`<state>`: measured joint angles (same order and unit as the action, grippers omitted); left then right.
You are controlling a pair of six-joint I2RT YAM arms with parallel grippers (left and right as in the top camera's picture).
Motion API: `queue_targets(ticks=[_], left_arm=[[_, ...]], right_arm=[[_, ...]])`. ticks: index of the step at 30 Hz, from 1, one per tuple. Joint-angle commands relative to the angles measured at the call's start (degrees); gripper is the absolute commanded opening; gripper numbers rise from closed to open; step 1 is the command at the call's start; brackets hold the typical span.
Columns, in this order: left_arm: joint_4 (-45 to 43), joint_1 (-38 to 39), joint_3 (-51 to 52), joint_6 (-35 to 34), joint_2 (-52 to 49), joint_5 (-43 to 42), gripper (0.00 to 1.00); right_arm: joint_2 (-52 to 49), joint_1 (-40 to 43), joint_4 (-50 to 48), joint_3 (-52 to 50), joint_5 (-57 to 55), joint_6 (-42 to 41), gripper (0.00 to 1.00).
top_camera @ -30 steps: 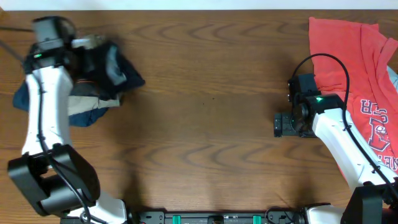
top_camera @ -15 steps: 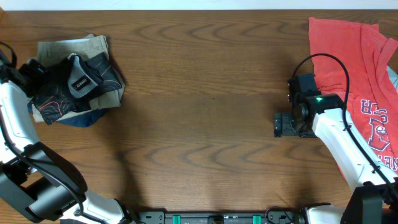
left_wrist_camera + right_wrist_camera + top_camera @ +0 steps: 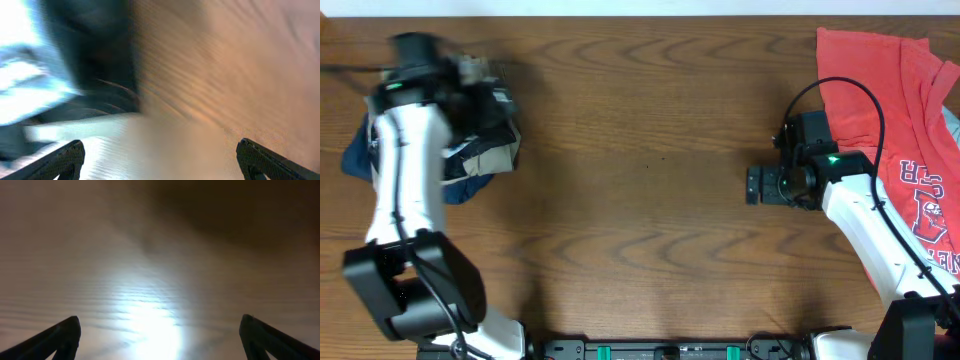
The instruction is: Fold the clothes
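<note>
The black jersey (image 3: 483, 108) lies crumpled on top of a pile at the table's far left, partly hidden by my left arm. In the left wrist view it is a dark blur (image 3: 95, 50) at the upper left. My left gripper (image 3: 462, 76) hangs over the pile's right part, smeared by motion. It stands open (image 3: 162, 165) with nothing between its fingers. My right gripper (image 3: 755, 185) is open over bare wood right of centre, well away from the jersey. The right wrist view shows only glare on the table between its open tips (image 3: 160, 345).
Under the jersey lie khaki shorts (image 3: 492, 152) and a navy garment (image 3: 355, 158). Red T-shirts (image 3: 880, 80) with grey print are spread at the far right, behind my right arm. The wooden table (image 3: 640, 130) runs between the two piles.
My left arm swung out to the far left, leaving the jersey on the pile, and has come back over it with its jaws open. The right gripper has shifted a little to the left.
</note>
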<state>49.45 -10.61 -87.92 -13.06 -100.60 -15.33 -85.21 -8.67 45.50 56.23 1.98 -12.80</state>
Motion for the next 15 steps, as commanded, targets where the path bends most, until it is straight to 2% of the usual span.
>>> queue_targets(ticks=[1, 5, 9, 15], left_arm=[[4.13, 7.87, -0.81, 5.27, 1.36, 0.96, 0.98], [14.75, 14.75, -0.81, 5.55, 1.36, 5.81, 0.98], [24.98, 17.55, -0.81, 5.51, 1.38, 5.77, 0.98], [31.19, 17.62, -0.15, 5.35, 4.68, 5.77, 0.98]], right_arm=[[0.98, 0.79, -2.25, 0.76, 5.18, 1.75, 0.99], [0.98, 0.83, -2.4, 1.38, 5.16, 6.4, 0.99], [1.01, 1.03, 4.28, 5.01, 5.05, 8.17, 0.99], [6.12, 2.34, 8.2, 7.67, 4.92, 7.08, 0.99]])
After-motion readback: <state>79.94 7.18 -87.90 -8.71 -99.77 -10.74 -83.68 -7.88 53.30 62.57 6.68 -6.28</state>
